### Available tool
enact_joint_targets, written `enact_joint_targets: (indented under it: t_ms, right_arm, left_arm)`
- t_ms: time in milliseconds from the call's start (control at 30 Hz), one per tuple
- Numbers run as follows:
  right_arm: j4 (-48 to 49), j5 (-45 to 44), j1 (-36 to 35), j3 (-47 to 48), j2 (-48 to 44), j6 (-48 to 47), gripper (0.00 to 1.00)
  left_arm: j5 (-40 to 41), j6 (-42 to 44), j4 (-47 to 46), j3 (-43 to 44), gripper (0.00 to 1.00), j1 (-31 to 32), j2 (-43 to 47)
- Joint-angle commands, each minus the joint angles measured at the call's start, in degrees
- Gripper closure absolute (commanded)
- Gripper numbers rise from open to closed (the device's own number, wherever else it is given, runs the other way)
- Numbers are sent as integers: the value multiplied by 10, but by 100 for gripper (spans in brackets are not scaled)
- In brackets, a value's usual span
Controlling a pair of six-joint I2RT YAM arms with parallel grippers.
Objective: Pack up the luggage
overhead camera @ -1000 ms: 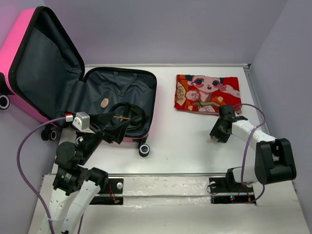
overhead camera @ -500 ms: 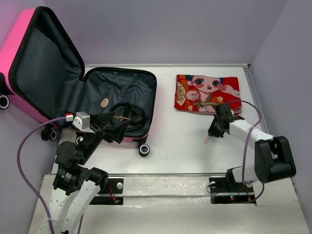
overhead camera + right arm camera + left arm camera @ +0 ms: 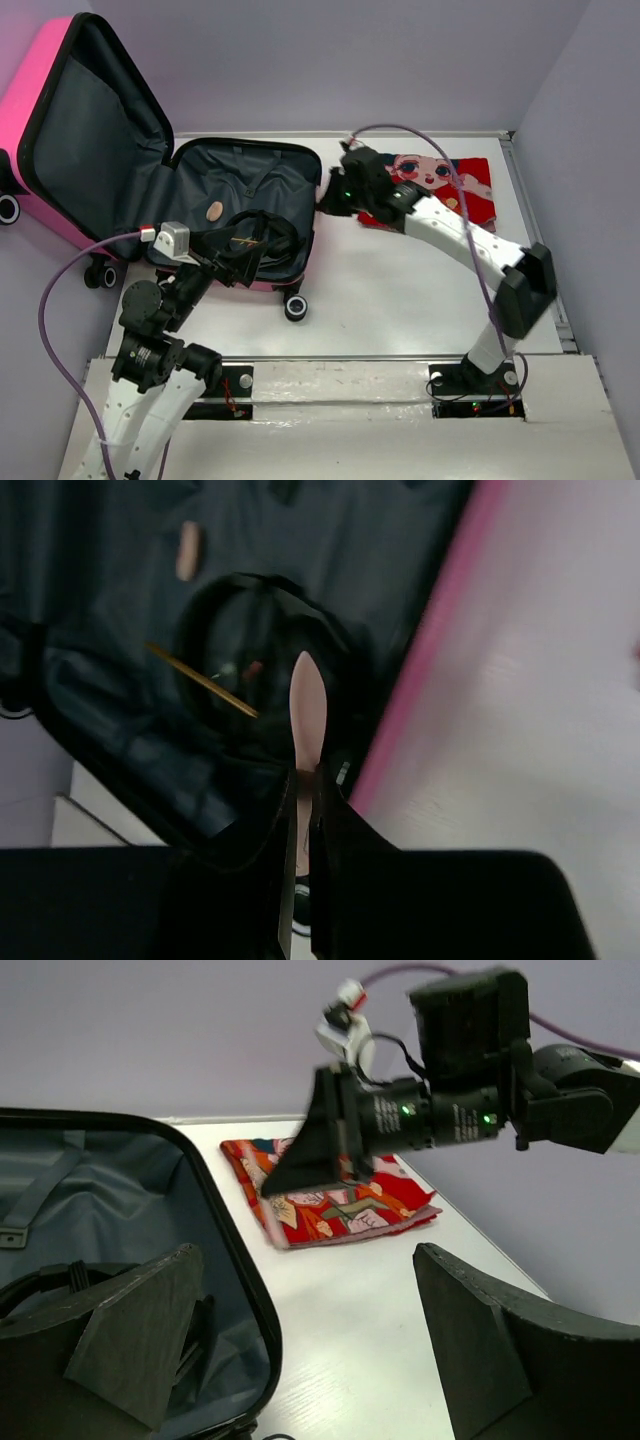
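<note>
At the open luggage rim, your right tool pinches a pale pink stick; left tool gapes wide, empty.

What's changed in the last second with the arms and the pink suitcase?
The right end effector shut on the small pale pink flat stick and swung left from beside the red cartoon-print cloth to above the open bright pink hard-shell suitcase. The open left end effector, the suitcase and the cloth stayed put.
</note>
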State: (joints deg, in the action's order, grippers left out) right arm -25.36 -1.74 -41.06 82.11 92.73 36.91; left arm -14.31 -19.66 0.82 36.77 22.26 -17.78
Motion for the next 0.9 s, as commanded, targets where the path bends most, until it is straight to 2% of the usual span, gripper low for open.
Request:
enact_joint_targets:
  t_ms: [0, 33, 67, 100, 167, 233, 267, 300, 367, 433, 533, 600, 633, 667, 700, 767, 800, 867]
  right_arm:
    - [31, 90, -59, 207, 160, -19, 86]
    - [31, 94, -64, 242, 183, -25, 73]
    - [30, 96, -64, 270, 200, -28, 44]
    - [29, 90, -64, 291, 213, -32, 32]
    - [23, 72, -39, 313, 221, -45, 17]
    - [24, 74, -12, 262, 201, -45, 17]
    - [25, 61, 3, 233, 163, -48, 17]
    - [27, 26, 41, 167, 141, -56, 17]
    - [30, -3, 96, 101, 75, -60, 18]
    - [33, -27, 190, 7, 35, -61, 19]
    - [39, -99, 302, -77, -22, -71, 19]
    - [48, -93, 351, -103, -37, -73, 19]
    - [55, -86, 388, -113, -39, -71, 18]
    - [73, -79, 404, -124, -40, -68, 18]
    - [83, -70, 419, -144, -42, -61, 18]
    - [95, -65, 457, -157, -40, -54, 17]
    - [97, -66, 466, -170, -40, -47, 15]
    - [108, -63, 479, -194, -40, -43, 14]
  left_arm:
    - [37, -5, -18, 17, 1, -11, -13]
    - [41, -6, -18, 17, 1, -13, -15]
    - [43, -6, -17, 17, 1, -14, -19]
    - [44, -6, -17, 16, 1, -15, -22]
    - [47, -7, -16, 16, 1, -16, -30]
    - [44, -7, -17, 16, 1, -19, -37]
    - [38, -8, -18, 16, 1, -20, -44]
    - [33, -11, -22, 15, 1, -22, -49]
    - [16, -31, -37, 12, 1, -22, -66]
    - [-25, -68, -56, 10, 1, -22, -95]
    - [-62, -103, -77, 36, 1, -20, -139]
    - [-64, -121, -101, 52, 1, -1, -189]
    - [-46, -122, -102, 78, 1, 15, -207]
    - [7, -120, -102, 92, 1, 39, -229]
    - [37, -108, -100, 108, 1, 97, -275]
    - [125, -94, -98, 163, 1, 156, -327]
    - [150, -78, -93, 182, 1, 199, -382]
    - [203, -66, -93, 233, 1, 225, -459]
